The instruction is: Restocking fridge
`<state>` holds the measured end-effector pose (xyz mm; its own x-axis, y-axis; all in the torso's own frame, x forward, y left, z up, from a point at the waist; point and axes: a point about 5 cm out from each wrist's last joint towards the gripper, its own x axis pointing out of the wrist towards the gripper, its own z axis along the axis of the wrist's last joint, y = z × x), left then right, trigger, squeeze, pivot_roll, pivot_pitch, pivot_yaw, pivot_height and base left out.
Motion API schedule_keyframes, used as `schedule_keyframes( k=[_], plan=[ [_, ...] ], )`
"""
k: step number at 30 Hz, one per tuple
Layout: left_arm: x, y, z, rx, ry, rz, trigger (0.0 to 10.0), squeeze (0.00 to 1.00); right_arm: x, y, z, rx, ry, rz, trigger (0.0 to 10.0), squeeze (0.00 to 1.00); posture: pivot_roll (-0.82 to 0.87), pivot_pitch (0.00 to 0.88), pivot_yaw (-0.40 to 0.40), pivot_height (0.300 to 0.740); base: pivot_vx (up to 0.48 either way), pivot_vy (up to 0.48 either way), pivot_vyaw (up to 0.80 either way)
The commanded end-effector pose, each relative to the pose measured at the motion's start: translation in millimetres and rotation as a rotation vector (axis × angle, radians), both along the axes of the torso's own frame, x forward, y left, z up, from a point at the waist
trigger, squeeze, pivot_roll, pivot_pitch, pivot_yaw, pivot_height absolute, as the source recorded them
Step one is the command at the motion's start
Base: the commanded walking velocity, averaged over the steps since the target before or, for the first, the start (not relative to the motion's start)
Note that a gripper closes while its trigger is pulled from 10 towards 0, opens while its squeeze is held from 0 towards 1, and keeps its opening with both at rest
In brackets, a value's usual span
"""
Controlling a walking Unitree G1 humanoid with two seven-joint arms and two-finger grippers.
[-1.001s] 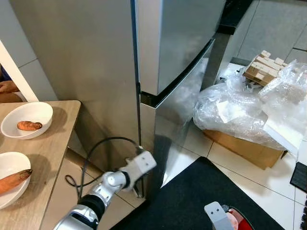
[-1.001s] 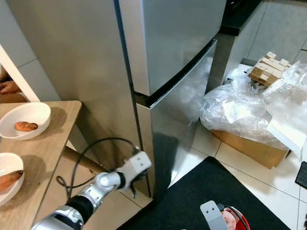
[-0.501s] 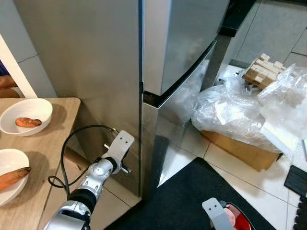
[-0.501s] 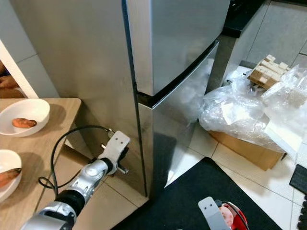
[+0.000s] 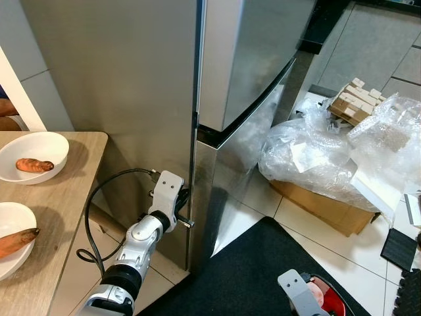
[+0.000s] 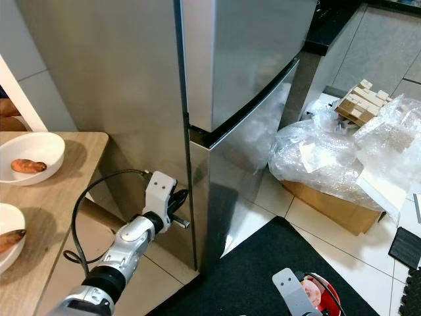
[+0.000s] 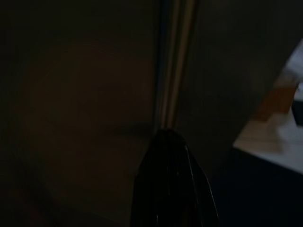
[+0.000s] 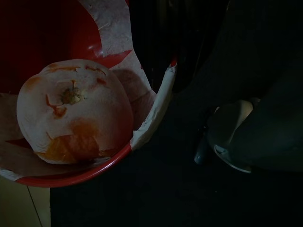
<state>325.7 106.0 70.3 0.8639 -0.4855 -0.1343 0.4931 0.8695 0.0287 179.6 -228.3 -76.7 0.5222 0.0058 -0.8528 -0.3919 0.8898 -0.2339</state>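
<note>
The stainless steel fridge stands closed, its lower door flush with the cabinet. My left gripper is low at the side edge of that lower door. Its black fingers are together and point at the vertical seam in the dark left wrist view. My right gripper is shut on the rim of a red paper-lined bowl that holds a pale, orange-streaked round fruit. That bowl sits low at the bottom of the eye views.
A wooden table on the left carries two white bowls, each with a sweet potato. A person's arm is at the left edge. Crumpled plastic over a cardboard box lies right of the fridge. A black mat covers the floor.
My left gripper swung off the door's bottom corner to the fridge's side wall, then came back to the door edge, a little higher. The camera shifted slightly. The fridge stays closed.
</note>
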Motion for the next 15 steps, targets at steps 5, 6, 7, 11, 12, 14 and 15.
schedule_keyframes(
  k=[5, 6, 7, 11, 12, 14, 15],
  plan=[
    [5.5, -6.6, 8.0, -0.028, -0.025, 0.014, 10.0, 0.00, -2.1, 3.1, -1.5, 0.010, -0.009, -0.015, 10.0, 0.00, -0.18, 0.112, -0.054, 0.700, 0.000, 0.000, 0.00],
    [5.5, -6.6, 8.0, -0.028, -0.025, 0.014, 10.0, 0.00, -2.1, 3.1, -1.5, 0.010, -0.009, -0.015, 10.0, 0.00, -0.18, 0.112, -0.054, 0.700, 0.000, 0.000, 0.00],
    [6.9, -10.1, 10.7, -0.036, -0.031, -0.002, 10.0, 0.00, -2.4, 3.3, -1.8, 0.012, -0.010, -0.022, 10.0, 0.00, -0.18, 0.112, -0.049, 0.700, 0.000, 0.000, 0.00],
    [7.1, -11.7, 9.8, -0.029, -0.017, -0.007, 10.0, 0.00, -2.3, 2.8, -1.6, 0.012, -0.012, -0.027, 10.0, 0.00, -0.19, 0.113, -0.043, 0.700, 0.000, 0.000, 0.00],
    [6.7, -11.1, 8.9, -0.017, -0.018, -0.009, 10.0, 0.00, -2.2, 2.6, -1.5, 0.012, -0.013, -0.028, 10.0, 0.00, -0.19, 0.113, -0.043, 0.700, 0.000, 0.000, 0.00],
    [6.1, -10.2, 8.1, -0.002, -0.023, -0.012, 10.0, 0.00, -2.1, 2.3, -1.4, 0.012, -0.013, -0.029, 10.0, 0.00, -0.19, 0.113, -0.043, 0.700, 0.000, 0.000, 0.00],
    [5.8, -9.3, 7.3, 0.004, -0.025, -0.008, 10.0, 0.00, -2.1, 2.2, -1.4, 0.011, -0.013, -0.029, 10.0, 0.00, -0.18, 0.113, -0.043, 0.700, 0.000, 0.000, 0.00]
  ],
)
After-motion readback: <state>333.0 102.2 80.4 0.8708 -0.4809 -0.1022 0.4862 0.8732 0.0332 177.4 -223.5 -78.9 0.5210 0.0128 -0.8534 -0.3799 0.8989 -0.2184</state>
